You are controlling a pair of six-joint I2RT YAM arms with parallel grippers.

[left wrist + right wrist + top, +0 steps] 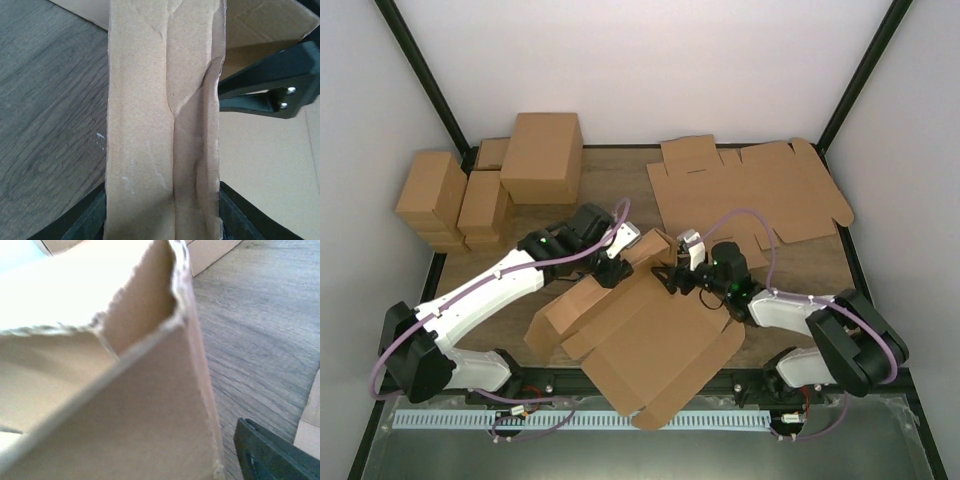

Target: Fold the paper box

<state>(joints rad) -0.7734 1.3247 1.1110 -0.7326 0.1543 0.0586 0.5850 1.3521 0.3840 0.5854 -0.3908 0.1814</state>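
The paper box is a brown cardboard die-cut lying partly folded at the table's near middle, with its back wall raised. My left gripper is near the raised wall's middle. In the left wrist view it is part open across a creased flap strip, and both fingers press on its edges. My right gripper is at the wall's right end. Its dark fingers are near the strip's edge. In the right wrist view the box wall fills the frame. One finger stands apart from it and the other is hidden.
A second flat brown die-cut lies at the back right. Several closed brown cartons are stacked at the back left. The wooden table has black frame posts at its corners, and a metal rail runs along the near edge.
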